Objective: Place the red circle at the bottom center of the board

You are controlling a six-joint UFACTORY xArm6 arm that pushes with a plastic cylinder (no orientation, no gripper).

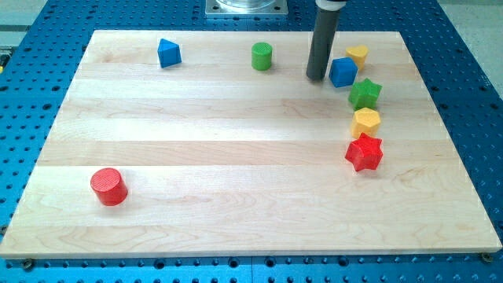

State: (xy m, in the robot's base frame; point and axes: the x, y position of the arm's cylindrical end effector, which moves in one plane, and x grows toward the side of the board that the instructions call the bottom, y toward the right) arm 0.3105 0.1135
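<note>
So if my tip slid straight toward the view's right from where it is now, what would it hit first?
Most likely the blue block: it sits just right of my tip, nearly touching. The yellow block lies behind it, though depth is hard to judge.

Single raised camera, looking down at a slant.
It takes in the whole desk (236, 118) from its near edge.

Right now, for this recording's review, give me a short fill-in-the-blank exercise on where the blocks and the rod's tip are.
1. The red circle lies near the board's bottom ____ corner.
2. My tip stands just left of the ____ cube.
3. The red star sits directly below a ____ block.

Missing: left; blue; yellow
</note>
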